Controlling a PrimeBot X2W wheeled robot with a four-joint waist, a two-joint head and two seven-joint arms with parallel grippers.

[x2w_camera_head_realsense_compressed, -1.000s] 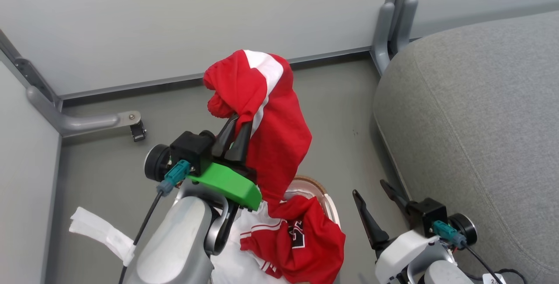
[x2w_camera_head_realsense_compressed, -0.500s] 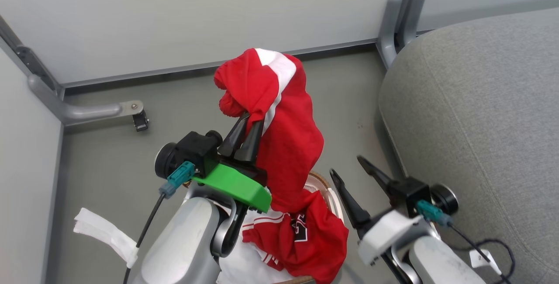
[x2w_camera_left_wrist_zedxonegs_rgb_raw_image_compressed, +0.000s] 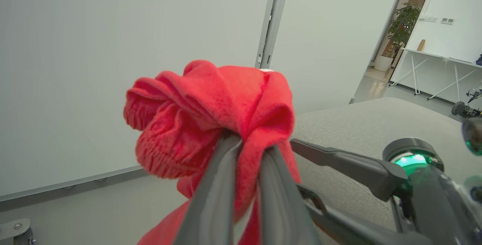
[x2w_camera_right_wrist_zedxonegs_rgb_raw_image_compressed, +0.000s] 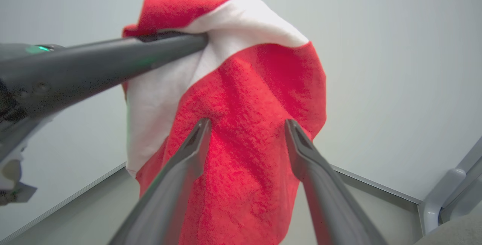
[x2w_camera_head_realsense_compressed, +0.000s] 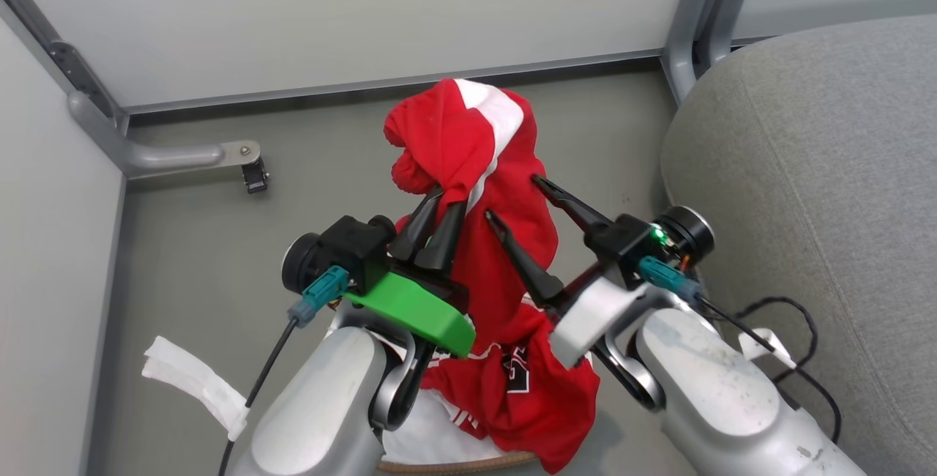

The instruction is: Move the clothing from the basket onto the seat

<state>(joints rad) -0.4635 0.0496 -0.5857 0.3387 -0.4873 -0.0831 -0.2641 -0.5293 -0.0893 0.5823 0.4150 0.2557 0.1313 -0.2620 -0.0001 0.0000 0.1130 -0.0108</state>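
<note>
Since 0.5 s ago the right gripper (x2w_camera_head_realsense_compressed: 512,196) has risen from the lower right to the hanging red garment (x2w_camera_head_realsense_compressed: 468,139). Its fingers are spread wide, one on each side of the cloth's front face below the white stripe; I cannot tell whether they touch it. The left gripper (x2w_camera_head_realsense_compressed: 448,199) is unchanged, fingers pressed together and pinching a bunched fold of that garment, which is held up above the basket (x2w_camera_head_realsense_compressed: 454,466). The whole head view has shifted, so the camera moved. A second red piece with black-and-white numerals (x2w_camera_head_realsense_compressed: 527,388) lies in the basket, draped over its rim. The grey seat (x2w_camera_head_realsense_compressed: 805,168) is at the right with no clothing on it. The left arm's cable carries a white strip (x2w_camera_head_realsense_compressed: 190,384). Pale wall panels (x2w_camera_head_realsense_compressed: 366,15) on metal posts enclose the corner.
</note>
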